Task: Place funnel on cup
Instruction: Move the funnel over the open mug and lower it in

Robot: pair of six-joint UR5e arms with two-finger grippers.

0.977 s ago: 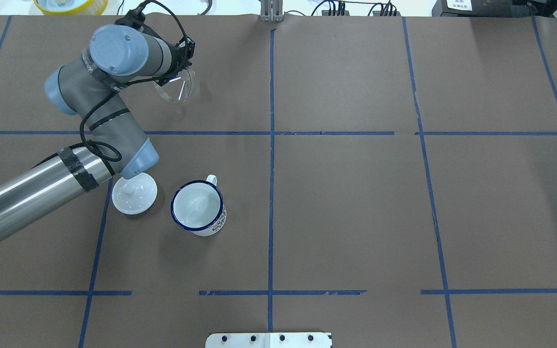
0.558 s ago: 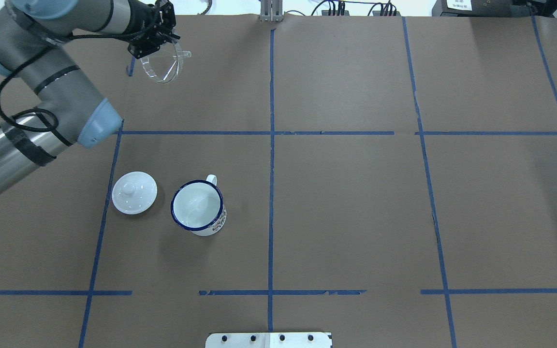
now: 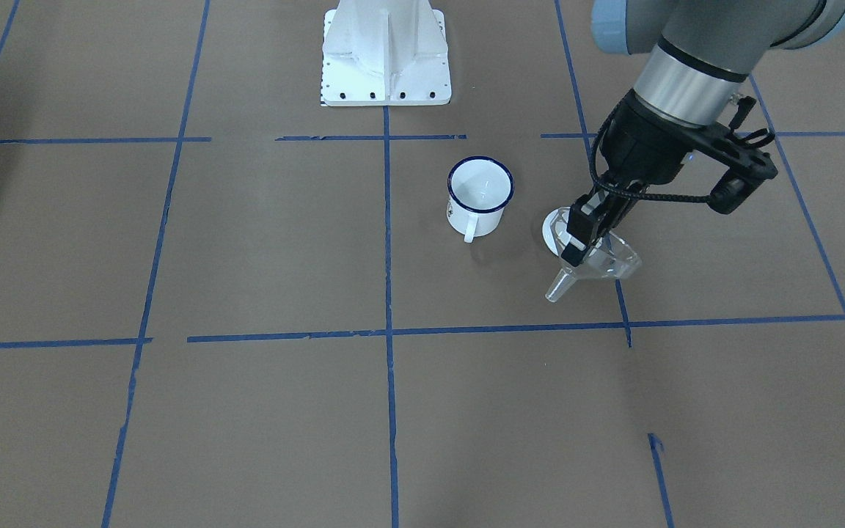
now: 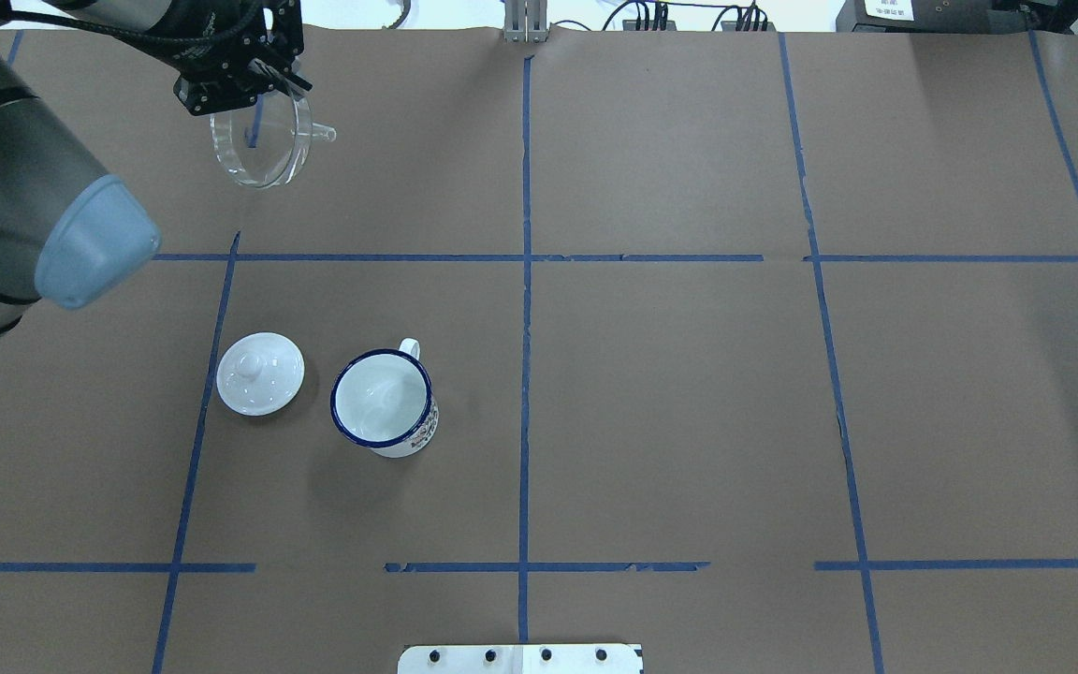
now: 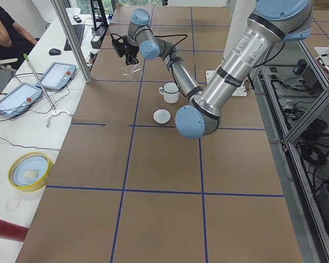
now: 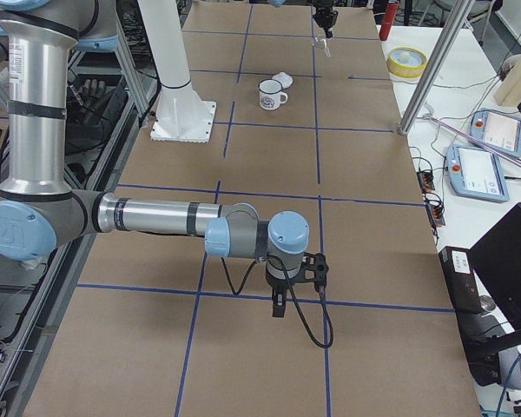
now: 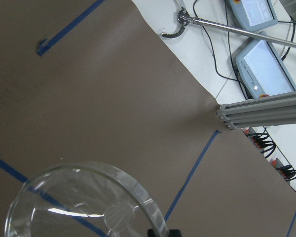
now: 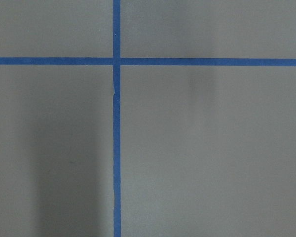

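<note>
The clear funnel (image 4: 258,142) hangs in the air over the far left of the table, tilted, with its stem pointing sideways. My left gripper (image 4: 256,86) is shut on its rim; it also shows in the front view (image 3: 578,242), with the funnel (image 3: 600,262) below it. The left wrist view shows the funnel's mouth (image 7: 84,202). The white cup (image 4: 383,401) with a dark blue rim stands upright and empty nearer the robot, handle pointing away from it; it also shows in the front view (image 3: 480,192). My right gripper (image 6: 278,306) hovers far off; it is open.
A white domed lid (image 4: 260,373) with a knob lies just left of the cup. The robot's white base (image 3: 386,51) stands in front of the cup. A yellow dish (image 5: 30,170) and tablets (image 5: 57,75) lie beyond the table's far edge.
My left arm has risen and swung to the view's left, carrying the funnel. The funnel has turned so its mouth faces more upward. The cup and lid have not moved.
</note>
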